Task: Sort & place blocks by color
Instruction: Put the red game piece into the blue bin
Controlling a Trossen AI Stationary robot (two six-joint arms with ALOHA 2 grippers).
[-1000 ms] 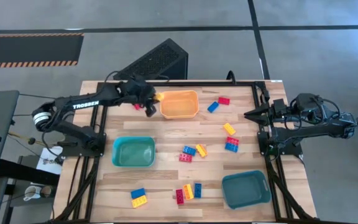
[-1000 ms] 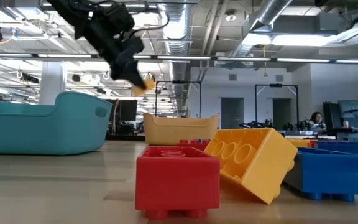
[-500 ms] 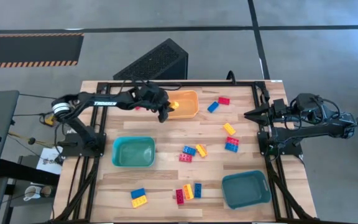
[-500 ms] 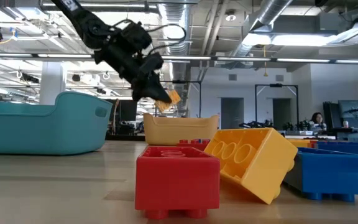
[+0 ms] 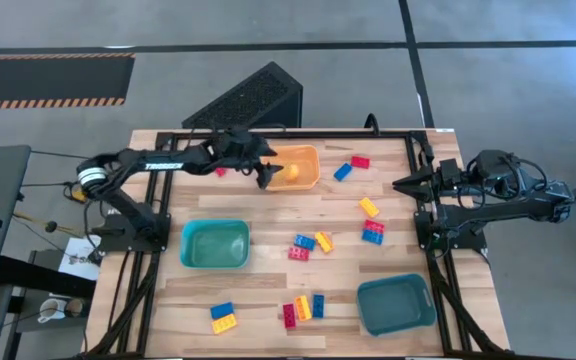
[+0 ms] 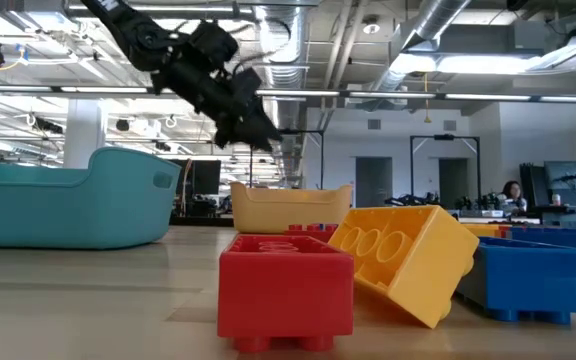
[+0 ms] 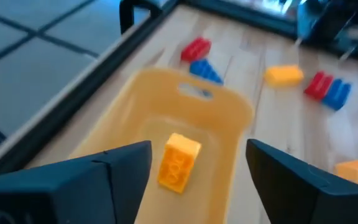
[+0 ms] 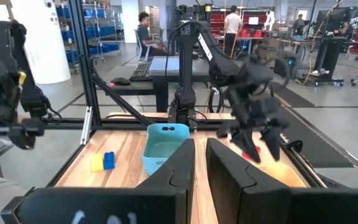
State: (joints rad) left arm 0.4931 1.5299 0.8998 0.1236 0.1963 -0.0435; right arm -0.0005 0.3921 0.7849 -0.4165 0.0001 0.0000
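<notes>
My left gripper (image 5: 266,172) (image 7: 199,149) hangs open over the orange bin (image 5: 308,180) (image 7: 229,106) near the table's far edge. A yellow block (image 5: 293,172) (image 7: 179,162) lies on the bin's floor, below and between the spread fingers, and nothing touches it. In the low view the left gripper (image 6: 253,130) is above the orange bin (image 6: 290,208), whose wall hides the block. Red, blue and yellow blocks lie scattered on the table, among them a red block (image 5: 360,161) and a blue block (image 5: 343,171) right of the bin. My right gripper (image 5: 400,184) (image 8: 201,162) waits shut at the right edge.
One teal bin (image 5: 215,243) stands left of centre and another teal bin (image 5: 396,304) near the right front corner. Block clusters lie mid-table (image 5: 308,243), at the right (image 5: 373,232) and near the front edge (image 5: 303,307). A red block (image 5: 220,171) lies under the left arm.
My left gripper carried the yellow block toward the table's right, from beside the orange bin to over it, dipping toward the bin. It then opened and let go. The block has fallen and lies inside the bin, and the gripper has risen slightly.
</notes>
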